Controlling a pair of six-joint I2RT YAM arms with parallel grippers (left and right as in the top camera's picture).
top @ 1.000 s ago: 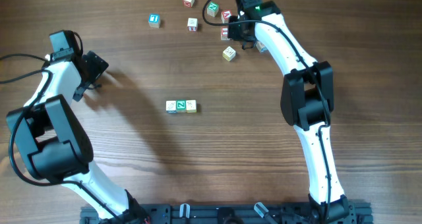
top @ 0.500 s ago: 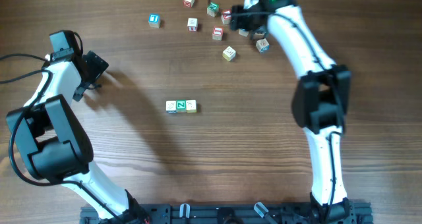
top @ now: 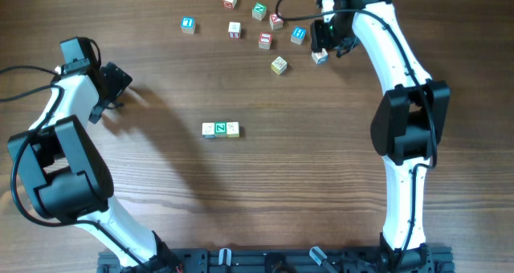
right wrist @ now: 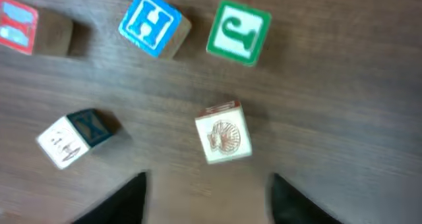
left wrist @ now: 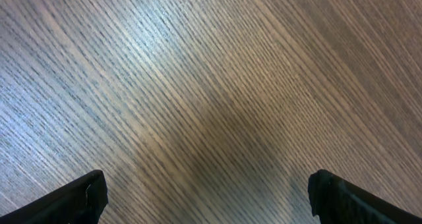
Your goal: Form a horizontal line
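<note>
The horizontal line [top: 220, 129] sits near the middle of the worktop [top: 265, 193] - 3 small cubes touching side to side, running from 9 o'clock to 3 o'clock, with white, green and cream faces up. Neither arm is near it.

Towards 12 o'clock from the line, well apart from it, loose cubes lie scattered along the far edge. The overhead view shows among them a blue-faced cube [top: 187, 24] out at 11 o'clock, a green-faced cube [top: 259, 11] and a pale cube [top: 279, 64] that lies nearest the line.

The right gripper [right wrist: 208, 197] hangs over the 1 o'clock end of that scatter. In its wrist view its jaws stand apart with only bare wood between them. Just ahead of the gap, at 12 o'clock, is a cube with a red shell drawing [right wrist: 224, 133], not touched by either finger. Beyond it lie a blue H cube [right wrist: 150, 23] at 11 o'clock and a green J cube [right wrist: 239, 31] at 12 o'clock. A cube with a dark X side [right wrist: 72, 137] lies at 9 o'clock and a red-faced cube [right wrist: 16, 26] at 10 o'clock, cut by the frame edge.

The left gripper [left wrist: 208, 194] is off at 10 o'clock from the line, well apart from every cube. Its jaws are spread wide - nothing but wood grain between the 2 fingertips.
</note>
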